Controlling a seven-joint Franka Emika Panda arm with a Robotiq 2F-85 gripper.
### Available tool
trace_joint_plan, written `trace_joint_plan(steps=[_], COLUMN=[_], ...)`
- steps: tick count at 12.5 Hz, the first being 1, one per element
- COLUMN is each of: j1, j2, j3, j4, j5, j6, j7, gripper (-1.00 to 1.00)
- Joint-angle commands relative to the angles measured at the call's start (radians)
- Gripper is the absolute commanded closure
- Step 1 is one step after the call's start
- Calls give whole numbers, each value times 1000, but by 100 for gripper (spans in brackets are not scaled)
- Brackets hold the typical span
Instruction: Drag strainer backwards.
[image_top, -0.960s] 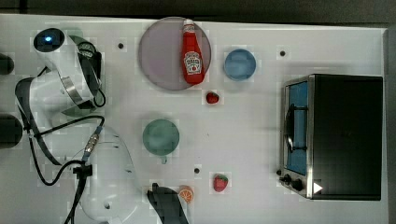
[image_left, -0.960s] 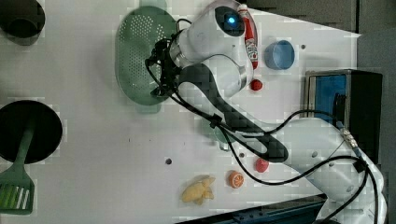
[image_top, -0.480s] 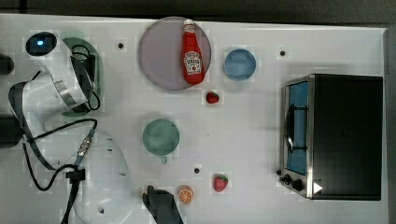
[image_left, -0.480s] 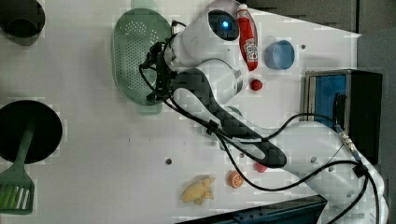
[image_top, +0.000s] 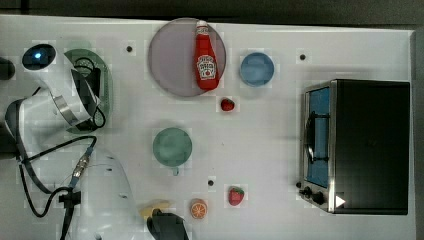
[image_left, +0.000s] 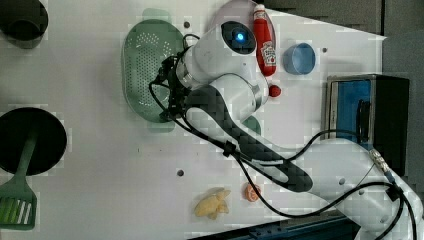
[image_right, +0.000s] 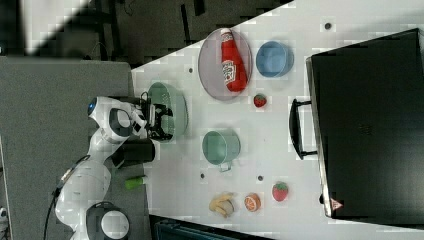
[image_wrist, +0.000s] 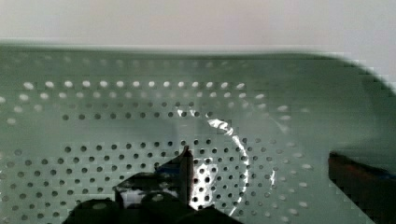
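End effector (image_left: 167, 95) spread wide, released, inside the strainer (image_left: 142, 65) bowl, above its perforated bottom

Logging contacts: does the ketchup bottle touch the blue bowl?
Apart: the top view shows bare table between the ketchup bottle and the blue bowl.

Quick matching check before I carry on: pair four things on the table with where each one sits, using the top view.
Things:
1. ketchup bottle
2. strainer
3. blue bowl
4. teal cup

Places:
A. under the arm's wrist, by the top view's left edge
B. alone, mid-table
C. lying on the pinkish plate
D. between plate and toaster oven

Pairs: 1-C, 2-A, 3-D, 4-B
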Motion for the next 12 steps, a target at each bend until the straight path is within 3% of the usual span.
trace_joint_plan(steps=[1,12], j1=[17,70], j2=[-69,-264], j3=[15,14], j4=[-74,-452], j5=[23,108], j6=[15,230], j7=[44,44], gripper=[-100,-100])
